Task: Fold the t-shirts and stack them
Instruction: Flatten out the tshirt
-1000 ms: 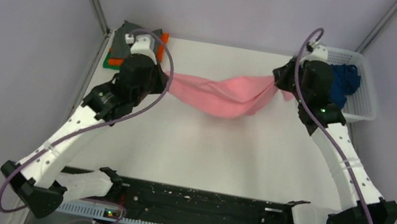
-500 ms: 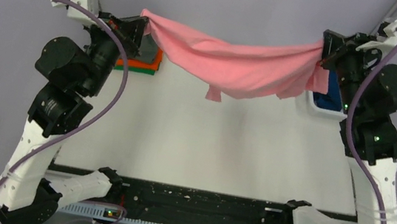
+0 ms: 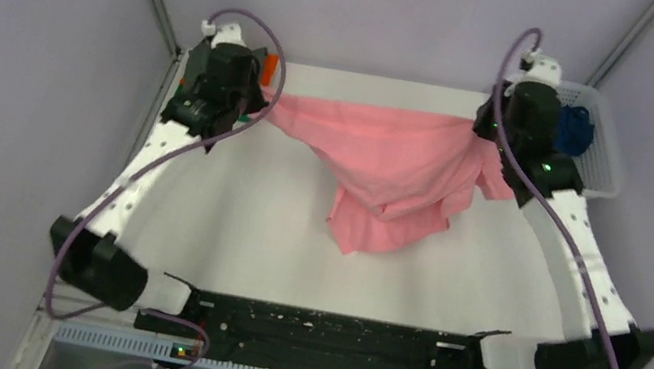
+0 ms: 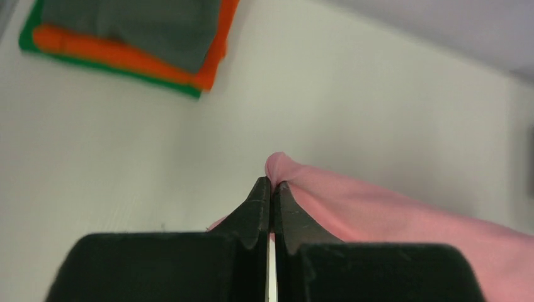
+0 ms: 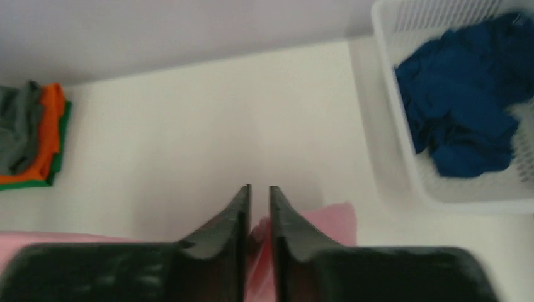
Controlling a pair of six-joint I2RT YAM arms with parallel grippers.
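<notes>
A light pink t-shirt [image 3: 386,170] hangs stretched between my two grippers at the far side of the table, its lower part drooping onto the table. My left gripper [image 3: 266,105] is shut on its left end, which shows as pink cloth [image 4: 352,201] pinched at the fingertips. My right gripper [image 3: 485,131] is slightly open at its right end; pink cloth [image 5: 321,226] shows between and beside the fingers. A folded stack of grey, orange and green t-shirts [image 4: 135,41] lies at the far left corner; it also shows in the right wrist view [image 5: 31,138]. A dark blue t-shirt [image 5: 466,113] lies crumpled in the basket.
A white lattice basket [image 3: 607,158] stands at the far right corner, close behind my right arm. The folded stack [image 3: 267,67] is mostly hidden behind my left wrist. Pale lavender walls close in at the back and sides. A black rail [image 3: 327,332] runs along the near edge.
Both grippers have come down from high up to near the table's far edge, still holding the pink t-shirt. The shirt now hangs lower and its bottom part lies on the table.
</notes>
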